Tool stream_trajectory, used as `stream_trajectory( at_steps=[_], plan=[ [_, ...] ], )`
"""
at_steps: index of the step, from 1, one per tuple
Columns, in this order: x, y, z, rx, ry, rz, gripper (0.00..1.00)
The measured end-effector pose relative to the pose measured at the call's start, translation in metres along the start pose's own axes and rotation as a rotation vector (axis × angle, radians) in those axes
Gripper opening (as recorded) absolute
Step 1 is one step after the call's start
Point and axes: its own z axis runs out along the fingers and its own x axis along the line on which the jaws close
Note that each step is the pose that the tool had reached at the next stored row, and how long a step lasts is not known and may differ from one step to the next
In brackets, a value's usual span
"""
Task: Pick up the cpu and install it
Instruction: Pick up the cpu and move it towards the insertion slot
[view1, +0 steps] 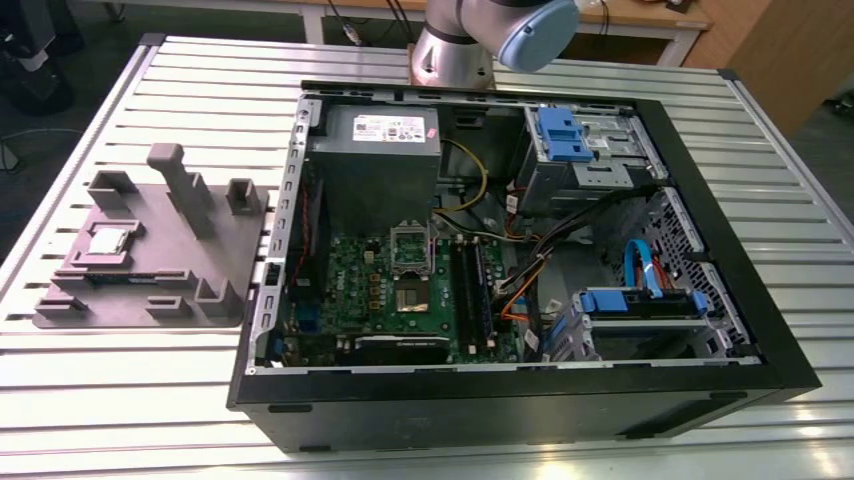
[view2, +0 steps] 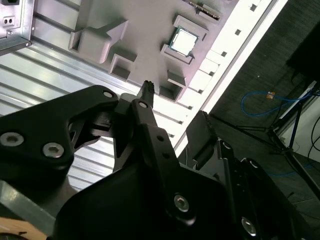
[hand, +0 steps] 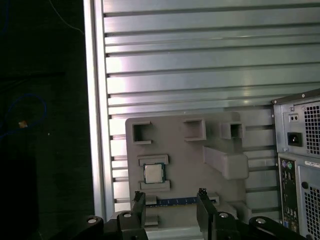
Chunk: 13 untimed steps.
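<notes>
Okay, exterior view first. A grey plate (view1: 167, 258) lies on the slatted desk (view1: 134, 400) at the exterior view's left. The cpu (view1: 107, 240) sits flat in a square pocket on it, silvery top up, too small to read in detail.

Just beside the plate, toward the exterior view's right, an open computer case (view1: 521, 405) lies on its side with the green motherboard (view1: 354, 270) inside. The socket (view1: 410, 285) mid-board is in plain view, and its cover stands open. The case's near wall hides the board's lower edge. The arm (view1: 461, 45) is cut off by the top edge: a silver link and a blue-grey joint cap behind the case.

In the first wrist view the gripper (hand: 170, 199) hangs above the plate, partly open, with nothing between its fingers (hand: 139, 205). A blue strip (hand: 175, 201) on the plate shows in the gap, partly hidden, and I can't tell what it is. The cpu (hand: 154, 173) lies just past the fingertips, apart from them.

In the second wrist view the black gripper body blocks hardly any of the plate. The cpu (view2: 184, 41) shows in its pocket near the desk's edge. Dark floor (view2: 260, 60) and a blue cable (view2: 255, 97) lie beyond.
</notes>
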Motion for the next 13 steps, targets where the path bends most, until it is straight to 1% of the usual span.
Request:
stream_trajectory(
  at_steps=[2,6,7,10,12,13],
  plan=[
    [0.0,0.0,0.0001,0.0,0.0005,-0.001,0.53],
    [0.0007,-0.0001,0.0019,-0.0001,0.0075,-0.031,0.53],
    [0.0011,-0.0002,0.0022,0.0006,0.0082,-0.038,0.53],
    [0.001,-0.0002,0.0023,0.0008,0.0083,-0.039,0.53],
    [0.0012,-0.0004,0.0059,0.0005,0.0083,-0.039,0.53],
    [0.0012,-0.0004,0.0059,0.0005,0.0083,-0.039,0.53]
  ],
)
